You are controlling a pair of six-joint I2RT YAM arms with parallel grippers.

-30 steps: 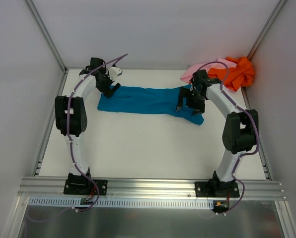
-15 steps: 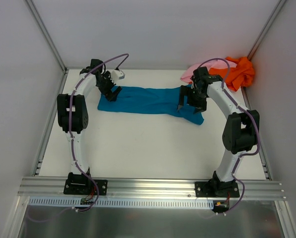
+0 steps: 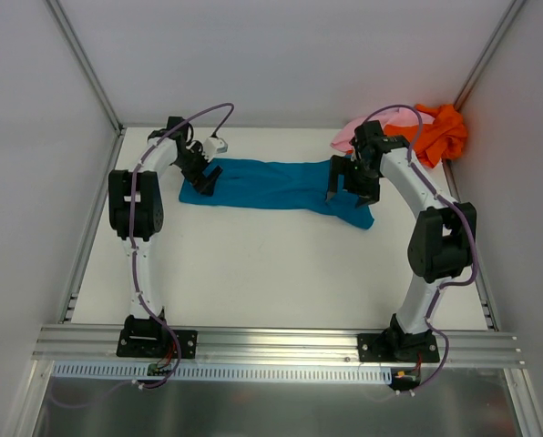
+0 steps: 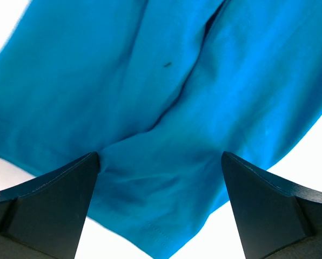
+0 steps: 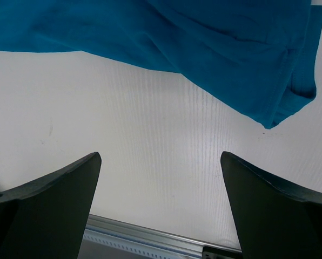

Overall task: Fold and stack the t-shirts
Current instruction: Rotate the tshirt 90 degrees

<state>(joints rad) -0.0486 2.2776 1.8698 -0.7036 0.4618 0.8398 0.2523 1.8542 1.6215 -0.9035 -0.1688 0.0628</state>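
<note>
In the top view, the left gripper [image 3: 203, 177], jaws spread wide, stands over the left end of the teal-blue t-shirt [image 3: 271, 183]. The shirt lies stretched in a band across the upper middle of the frame on the white table [image 3: 253, 264]. The right gripper [image 3: 349, 189], likewise spread and holding nothing, stands over the band's right end. The pale pink t-shirt [image 3: 347, 136] and the bright orange t-shirt [image 3: 435, 132] lie bunched at upper right. Only the left wrist view shows creased cloth spanning the gap between its fingers. The right wrist view shows bare table between its fingers, with the cloth across the top of the frame.
</note>
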